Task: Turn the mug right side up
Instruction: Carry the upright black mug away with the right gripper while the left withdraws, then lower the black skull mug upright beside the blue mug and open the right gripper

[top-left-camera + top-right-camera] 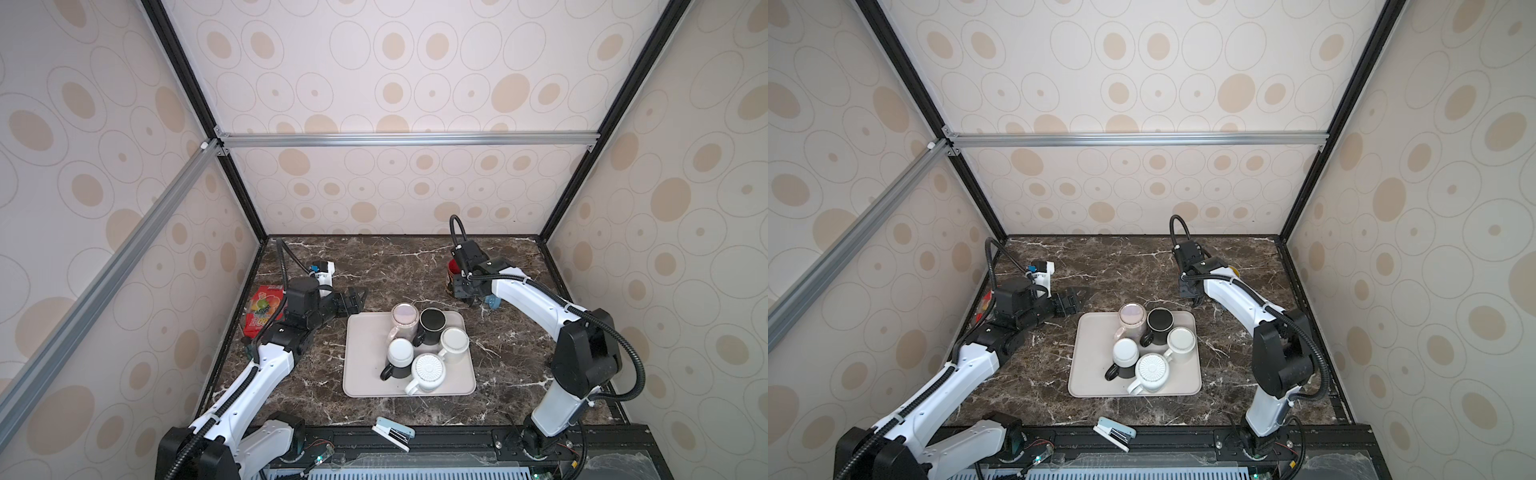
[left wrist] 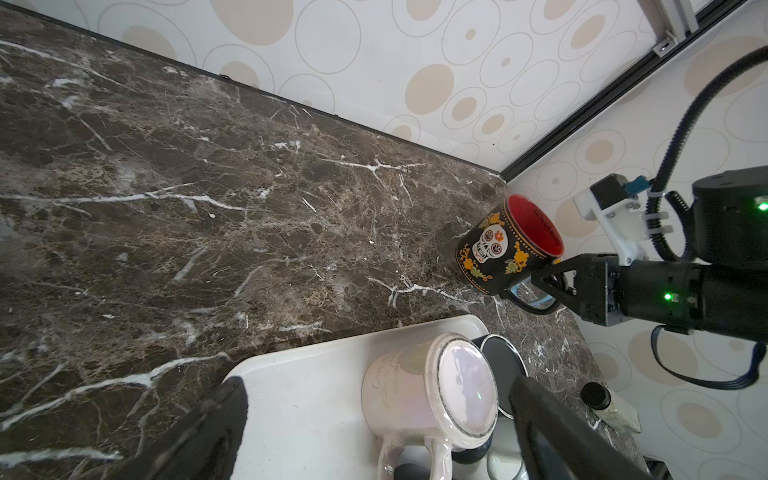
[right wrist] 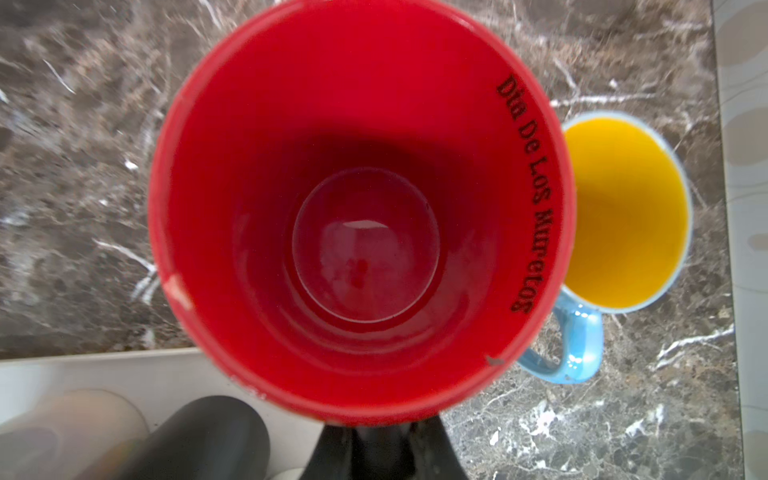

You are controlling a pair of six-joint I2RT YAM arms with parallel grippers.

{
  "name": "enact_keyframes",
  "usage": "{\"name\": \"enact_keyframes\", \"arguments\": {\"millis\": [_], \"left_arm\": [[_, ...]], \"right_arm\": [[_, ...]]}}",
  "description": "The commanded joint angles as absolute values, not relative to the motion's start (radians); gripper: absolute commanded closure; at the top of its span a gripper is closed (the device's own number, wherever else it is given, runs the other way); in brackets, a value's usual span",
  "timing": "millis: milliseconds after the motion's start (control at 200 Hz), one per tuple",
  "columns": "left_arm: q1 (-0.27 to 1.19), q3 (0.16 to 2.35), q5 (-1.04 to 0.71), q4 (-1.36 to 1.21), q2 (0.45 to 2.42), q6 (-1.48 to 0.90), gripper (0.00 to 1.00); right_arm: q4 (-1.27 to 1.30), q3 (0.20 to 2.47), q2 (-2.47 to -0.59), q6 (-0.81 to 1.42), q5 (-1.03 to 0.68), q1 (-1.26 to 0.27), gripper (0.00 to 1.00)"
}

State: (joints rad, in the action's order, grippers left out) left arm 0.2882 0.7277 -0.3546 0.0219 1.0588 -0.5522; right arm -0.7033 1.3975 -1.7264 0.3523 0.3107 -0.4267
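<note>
The right gripper (image 2: 548, 278) is shut tight on the handle of the skull mug (image 2: 498, 249), which is black outside and red inside. The mug's open mouth faces up, so the flip looks done, and the job now seems to be putting it down. It leans a bit, and I cannot tell if its bottom sits flat on the table. Next, I think the arm needs to stand the mug straight, open its jaws and back away slowly so it does not hook the handle. Looking down into the skull mug from the right wrist camera, there is nothing in it, only red. A blue mug (image 3: 623, 212) stands just beside it, at about 4 o'clock from it in both top views. It is yellow inside, mouth up, and looks empty too, and a bump could knock it. Both mugs sit at about 1 o'clock from the tray (image 1: 357, 374). The left gripper (image 1: 356, 300) is wide open and holds nothing. It hangs near the tray's corner at 10 o'clock. On the tray five mugs stand upside down, close together: a pink mug (image 1: 402, 320), a black mug (image 1: 432, 322), a white mug (image 1: 454, 340), a black and white mug (image 1: 400, 353) and a bumpy white mug (image 1: 428, 370).
</note>
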Motion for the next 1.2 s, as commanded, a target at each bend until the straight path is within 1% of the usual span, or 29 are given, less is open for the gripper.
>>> {"name": "enact_keyframes", "arguments": {"millis": [0,535,1195], "left_arm": [[0.301,0.73,-0.348,-0.002,1.066,-0.538,0.01],[0.328,0.706,-0.334,-0.029,1.089,-0.537,0.02],[0.342,0.689,-0.333,-0.048,1.109,-0.538,0.02]], "right_arm": [[-0.585,1.398,-1.669,0.373,0.33,-0.415,1.0],[-0.495,1.338,-1.696,0.388,0.357,-0.396,1.0],[-0.468,1.316,-1.749,0.422,0.37,-0.395,1.0]]}}
